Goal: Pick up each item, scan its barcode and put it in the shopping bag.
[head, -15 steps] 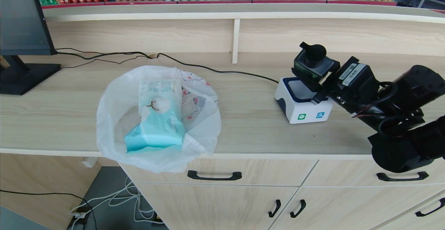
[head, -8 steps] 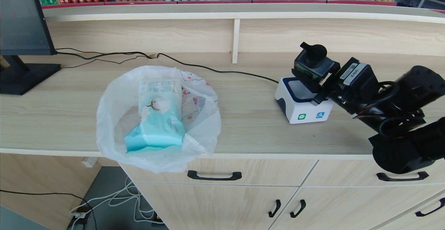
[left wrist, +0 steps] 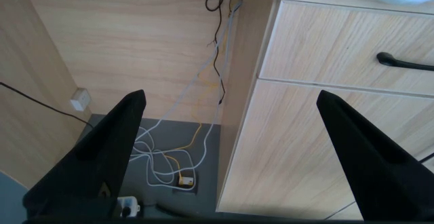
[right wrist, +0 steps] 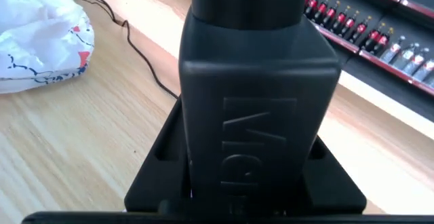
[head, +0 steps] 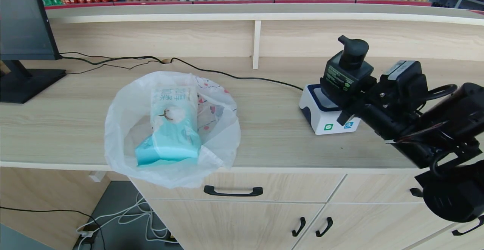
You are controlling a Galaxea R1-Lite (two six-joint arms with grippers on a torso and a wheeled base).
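Over scanner (head: pixel 321 120) | right claw (head: pixel 351 100) clamped on black pump bottle (head: pixel 346 76) | left claw (left wrist: pixel 230 139) wide open, empty

- You see a dark bottle (right wrist: pixel 258 95) filling the middle of the frame.
- The right gripper (right wrist: pixel 244 183) clasps it from both sides.
- In one corner lies the white shopping bag (right wrist: pixel 37 41), with a black cable (right wrist: pixel 126 24) crossing the wooden counter (right wrist: pixel 68 149) beside it.
- In the opposite corner run shelves of bottles (right wrist: pixel 346 30).
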